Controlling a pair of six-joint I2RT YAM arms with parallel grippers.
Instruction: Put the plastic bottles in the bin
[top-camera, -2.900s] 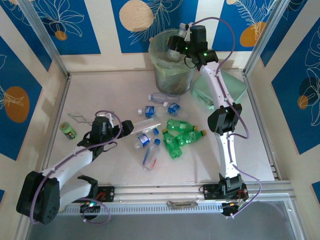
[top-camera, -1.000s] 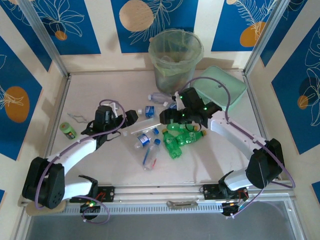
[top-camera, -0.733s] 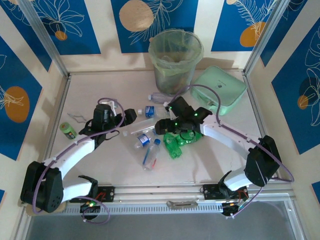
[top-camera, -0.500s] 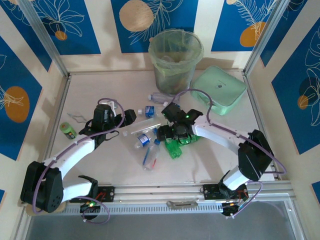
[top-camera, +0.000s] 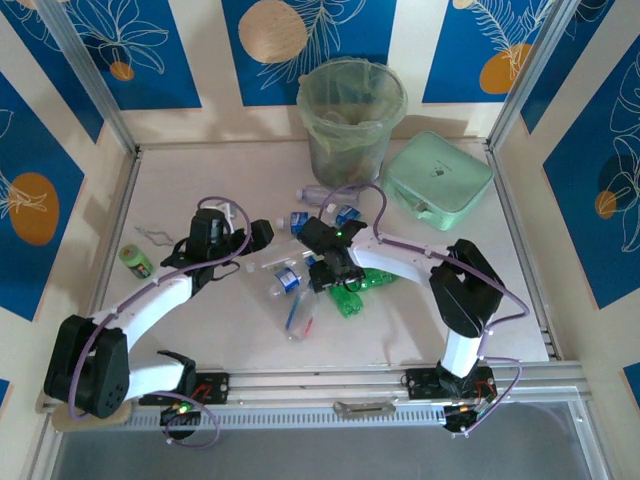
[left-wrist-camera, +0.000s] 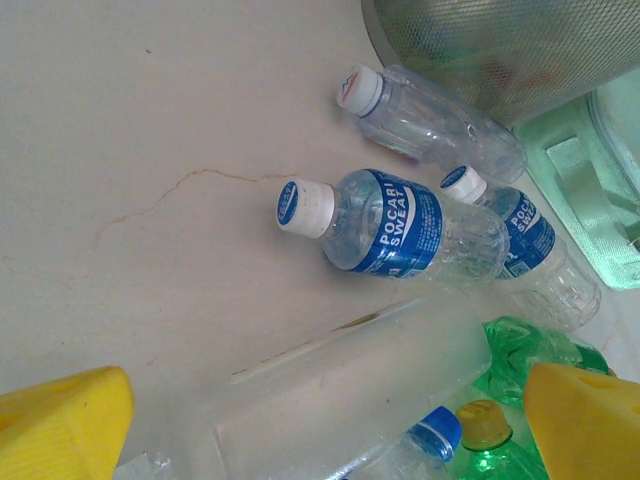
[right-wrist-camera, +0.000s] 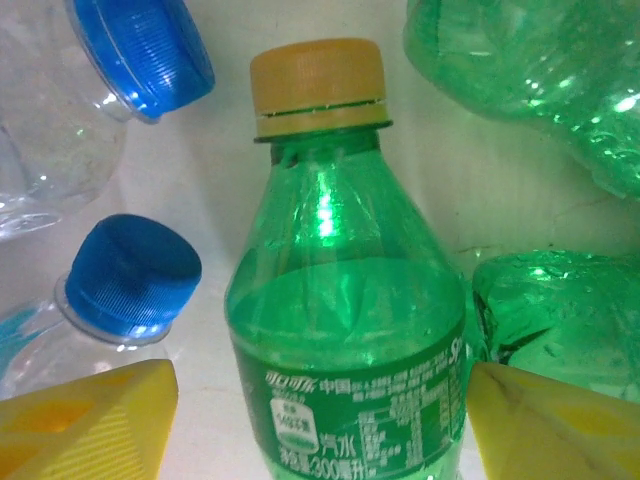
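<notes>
We're on the grab part of this one. Our right pincer (right-wrist-camera: 320, 430) is down in the pile of plastic bottles (top-camera: 300, 312) on the tabletop (top-camera: 200, 170), on the near side of the bin (top-camera: 340, 150). Its yellow fingers (right-wrist-camera: 90, 420) stand apart with a green bottle (right-wrist-camera: 345, 330) between them. We can't tell whether either pad touches the plastic yet, so we don't count it as gripped.

Tips from where we sit:

- **Where to squeeze:** the fingers straddle the labelled belly, which looks like the widest, roundest part. That's a decent spot, but thin plastic like this probably dents and squirts out. We'd go gentle and centred rather than hard.
- **Angle:** the pincer points nearly straight down at the lying bottle, so the fingers stand on either side of its body. A square bite across the body is what we want.
- **Neighbours:** a blue cap (right-wrist-camera: 130, 275) lies just beside the bottle on one side, and crushed green bottles (right-wrist-camera: 560, 310) crowd it on the other. A finger could snag one and drag it along.
- **Lift:** we'd go straight up out of the pile before swinging toward the bin.

Our left pincer (left-wrist-camera: 320, 420) hangs wide apart, holding nothing. It faces a Pocari Sweat bottle (left-wrist-camera: 400, 225) that lies nearer the bin.
</notes>
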